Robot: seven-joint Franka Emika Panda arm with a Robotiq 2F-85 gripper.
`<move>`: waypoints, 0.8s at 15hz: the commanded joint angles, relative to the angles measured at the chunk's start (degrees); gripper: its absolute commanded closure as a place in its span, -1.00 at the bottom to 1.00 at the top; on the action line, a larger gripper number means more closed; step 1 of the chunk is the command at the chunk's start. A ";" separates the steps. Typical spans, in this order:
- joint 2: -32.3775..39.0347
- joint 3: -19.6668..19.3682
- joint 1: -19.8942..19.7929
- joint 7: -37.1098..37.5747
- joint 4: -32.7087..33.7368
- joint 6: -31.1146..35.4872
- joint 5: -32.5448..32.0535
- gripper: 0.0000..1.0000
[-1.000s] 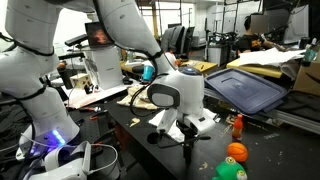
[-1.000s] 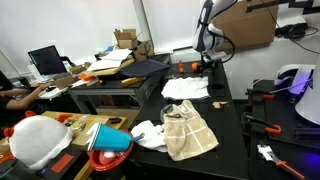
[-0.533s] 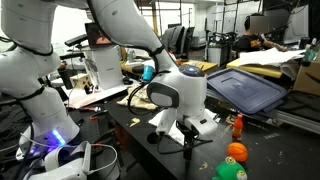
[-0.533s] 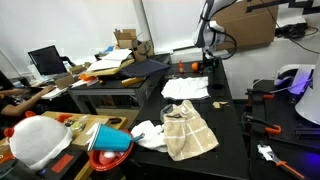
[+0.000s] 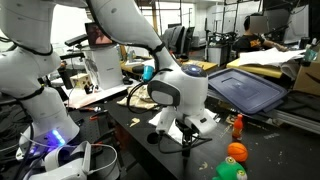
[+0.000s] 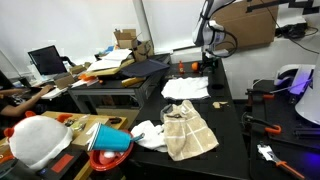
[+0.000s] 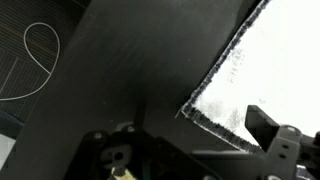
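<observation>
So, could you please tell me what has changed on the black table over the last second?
Nothing has visibly changed. The gripper hangs in the same spot low over the black table; its jaws are still open. The white cloth, the beige towel and the orange ball lie where they were.

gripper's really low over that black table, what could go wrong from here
1. In an exterior view the gripper hangs just above the black table; lowering further could jam its fingertips into the surface.
2. In the wrist view a white cloth with a frayed edge lies beside one finger; it might snag and drag.
3. An orange ball and a green toy sit nearby; a sideways sweep could probably knock them away.
</observation>
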 commanded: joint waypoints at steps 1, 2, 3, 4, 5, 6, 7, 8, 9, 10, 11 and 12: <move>-0.25 0.60 0.51 -1.94 0.11 -0.81 1.45 -1.00; -0.08 0.72 0.64 -1.97 0.22 -0.69 1.48 -1.00; 0.10 0.78 0.85 -1.95 0.35 -0.53 1.46 -1.00; 0.24 0.88 0.96 -1.97 0.43 -0.37 1.49 -1.00; 0.44 0.95 1.05 -2.00 0.55 -0.19 1.50 -1.00; 0.57 0.96 1.15 -2.04 0.62 0.03 1.52 -1.00; 0.76 1.00 1.20 -2.17 0.66 0.52 1.59 -1.00; 0.99 1.00 1.29 -2.24 0.67 1.14 1.60 -0.50; 1.23 1.01 1.36 -2.41 0.63 2.04 1.56 -0.45; 1.53 0.95 1.45 -2.42 0.71 2.70 1.37 -0.31; 1.80 0.89 1.47 -2.39 0.72 3.72 1.23 -0.13; 1.89 0.91 1.41 -2.42 0.69 4.42 1.13 0.01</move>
